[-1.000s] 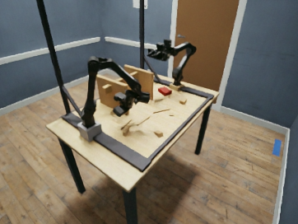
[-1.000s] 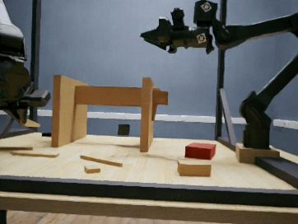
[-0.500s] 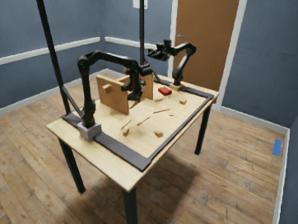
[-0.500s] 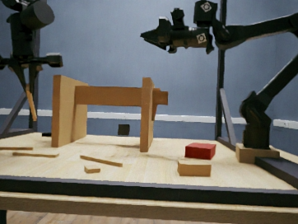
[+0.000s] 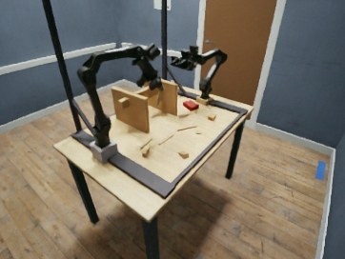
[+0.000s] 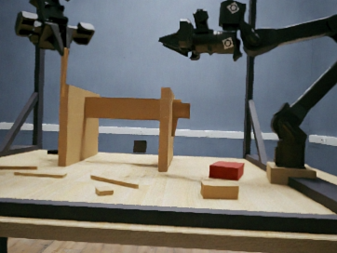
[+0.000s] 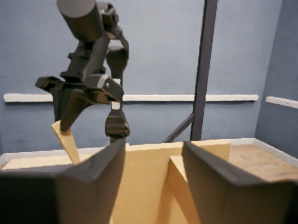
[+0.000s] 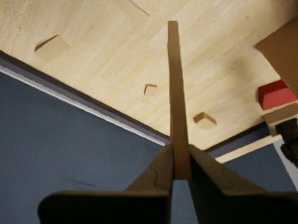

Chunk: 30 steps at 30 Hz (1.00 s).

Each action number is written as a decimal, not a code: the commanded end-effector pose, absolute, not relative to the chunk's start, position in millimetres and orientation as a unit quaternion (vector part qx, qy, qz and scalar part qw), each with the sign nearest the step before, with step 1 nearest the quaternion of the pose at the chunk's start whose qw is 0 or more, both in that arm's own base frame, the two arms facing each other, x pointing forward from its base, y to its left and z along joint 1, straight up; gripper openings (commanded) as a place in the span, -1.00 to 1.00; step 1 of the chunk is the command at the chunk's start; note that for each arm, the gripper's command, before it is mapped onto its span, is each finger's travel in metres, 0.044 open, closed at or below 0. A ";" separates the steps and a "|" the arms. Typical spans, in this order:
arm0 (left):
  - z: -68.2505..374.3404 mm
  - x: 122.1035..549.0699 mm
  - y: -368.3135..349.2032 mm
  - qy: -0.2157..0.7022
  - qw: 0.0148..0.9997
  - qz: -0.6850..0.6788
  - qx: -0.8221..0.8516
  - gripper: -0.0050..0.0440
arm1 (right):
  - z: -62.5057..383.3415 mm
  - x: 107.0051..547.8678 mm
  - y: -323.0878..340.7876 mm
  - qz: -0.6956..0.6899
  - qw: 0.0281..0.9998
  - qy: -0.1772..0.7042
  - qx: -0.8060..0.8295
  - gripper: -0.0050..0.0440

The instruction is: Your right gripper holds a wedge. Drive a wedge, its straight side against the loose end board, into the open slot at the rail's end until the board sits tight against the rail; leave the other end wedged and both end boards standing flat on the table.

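The rail [image 6: 126, 108] spans two upright end boards: a wide one [image 6: 72, 126] and a narrow one [image 6: 165, 130], where the rail's end [image 6: 182, 111] sticks out. Both boards stand on the table. In the top view they are the near board [image 5: 131, 109] and the far board [image 5: 167, 97]. My right gripper [image 6: 60, 44] is shut on a thin wedge [image 6: 63, 65] that hangs point down in the air off the wide board's front side. The wedge also shows in the right wrist view [image 8: 177, 100] and the left wrist view [image 7: 65, 141]. My left gripper [image 6: 169, 42] hovers high above the narrow board, fingers apart and empty.
A red block [image 6: 226, 170] and a tan block [image 6: 220, 190] lie on the table in front of the narrow board. Loose thin wedges [image 6: 114, 181] and small blocks [image 5: 183, 154] lie scattered on the table. A dark raised border [image 5: 210, 138] runs along the table edge. Frame poles [image 6: 249, 79] stand behind.
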<state>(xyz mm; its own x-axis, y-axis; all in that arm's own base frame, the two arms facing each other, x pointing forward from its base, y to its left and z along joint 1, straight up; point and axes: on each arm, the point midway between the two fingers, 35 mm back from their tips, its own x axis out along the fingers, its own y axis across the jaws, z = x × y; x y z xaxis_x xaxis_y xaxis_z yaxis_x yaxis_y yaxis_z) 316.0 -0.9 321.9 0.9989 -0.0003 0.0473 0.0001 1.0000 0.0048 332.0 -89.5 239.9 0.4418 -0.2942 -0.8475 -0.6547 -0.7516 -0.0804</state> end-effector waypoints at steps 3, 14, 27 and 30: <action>327.7 314.2 -0.7 -0.032 0.999 0.000 0.003 -0.08 | 287.0 335.8 -72.4 0.397 0.154 0.268 -0.865 -0.76; 327.7 314.2 -0.7 -0.032 0.999 0.000 0.003 -0.08 | 307.1 319.7 21.4 0.360 0.080 0.163 -0.915 -0.76; 327.7 314.2 -0.7 -0.032 0.999 0.000 0.003 -0.08 | 308.3 275.1 109.0 0.334 0.019 0.031 -0.942 -0.76; 327.7 314.2 -0.7 -0.032 0.999 0.000 0.003 -0.08 | 307.6 259.4 128.5 0.326 0.004 -0.005 -0.945 -0.76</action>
